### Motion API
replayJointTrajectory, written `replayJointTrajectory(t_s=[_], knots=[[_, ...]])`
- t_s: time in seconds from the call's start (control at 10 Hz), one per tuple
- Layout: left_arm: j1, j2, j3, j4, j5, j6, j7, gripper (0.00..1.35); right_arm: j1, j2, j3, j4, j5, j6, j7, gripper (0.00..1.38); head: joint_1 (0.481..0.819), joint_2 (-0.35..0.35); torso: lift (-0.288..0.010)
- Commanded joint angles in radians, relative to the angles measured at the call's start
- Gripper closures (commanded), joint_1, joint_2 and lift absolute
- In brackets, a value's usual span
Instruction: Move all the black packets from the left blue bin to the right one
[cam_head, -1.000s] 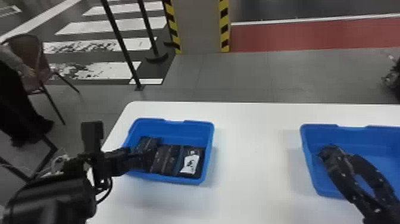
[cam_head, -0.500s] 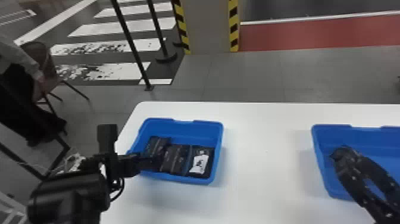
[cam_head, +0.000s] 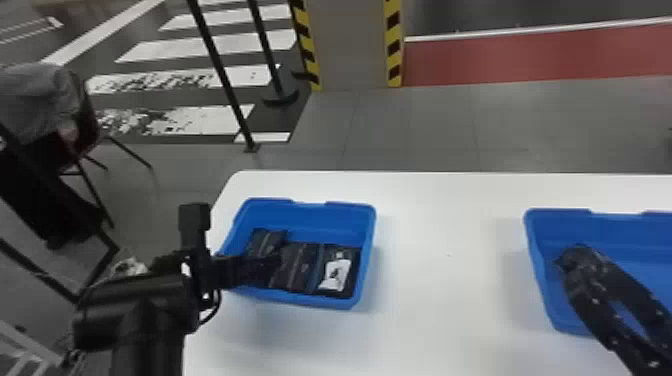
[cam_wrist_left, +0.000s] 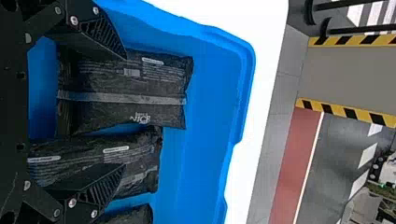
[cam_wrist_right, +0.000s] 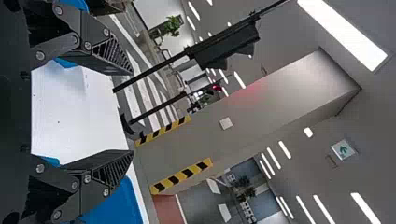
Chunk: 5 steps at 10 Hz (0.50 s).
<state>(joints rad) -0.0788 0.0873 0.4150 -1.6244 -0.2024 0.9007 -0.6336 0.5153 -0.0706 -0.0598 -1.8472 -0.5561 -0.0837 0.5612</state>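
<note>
In the head view my left gripper (cam_head: 257, 270) is over the left blue bin (cam_head: 300, 300), its fingers low among the black packets (cam_head: 297, 270); another packet (cam_head: 342, 272) there bears a white label. The left wrist view has my left gripper (cam_wrist_left: 112, 114) wide open, one black packet (cam_wrist_left: 140, 88) lying between its fingers and a second packet (cam_wrist_left: 135, 144) partly behind one finger. Over the right blue bin (cam_head: 542, 280) is my right gripper (cam_head: 575, 260). In the right wrist view the right gripper (cam_wrist_right: 126, 112) is open with nothing between its fingers.
Both bins stand on a white table (cam_head: 440, 280), with a broad stretch of tabletop between them. The table's left edge runs close to the left bin and left arm. Beyond the table are a chair (cam_head: 85, 115) and a striped pillar (cam_head: 355, 45).
The head view has turned a little left, so the bins sit farther right in it. My left gripper has moved right, farther over the left bin. The right arm has kept about its place.
</note>
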Motion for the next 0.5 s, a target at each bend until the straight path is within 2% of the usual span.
replayJointTrajectory(t_s=[0.0,0.1,0.2,0.3,0.4], knots=[[-0.034,0.009,-0.013,0.052,0.0,0.002,0.009,0.22,0.0,0.0,0.0,0.003,-0.004,0.005,0.002,0.47,0.695,0.248,-0.11],[-0.049,0.009,-0.013,0.067,0.0,0.002,0.014,0.24,0.0,0.0,0.0,0.008,-0.008,0.008,0.003,0.47,0.695,0.245,-0.11],[-0.056,0.012,-0.016,0.077,0.0,0.002,0.015,0.38,0.003,0.0,0.0,0.01,-0.012,0.01,0.005,0.47,0.695,0.244,-0.11],[-0.056,0.014,-0.024,0.077,0.0,0.012,0.015,0.71,0.003,0.0,0.0,0.01,-0.015,0.01,0.006,0.47,0.695,0.243,-0.11],[-0.059,0.019,-0.035,0.077,0.001,0.015,0.012,0.82,0.005,0.0,0.0,0.01,-0.019,0.01,0.006,0.47,0.695,0.241,-0.11]])
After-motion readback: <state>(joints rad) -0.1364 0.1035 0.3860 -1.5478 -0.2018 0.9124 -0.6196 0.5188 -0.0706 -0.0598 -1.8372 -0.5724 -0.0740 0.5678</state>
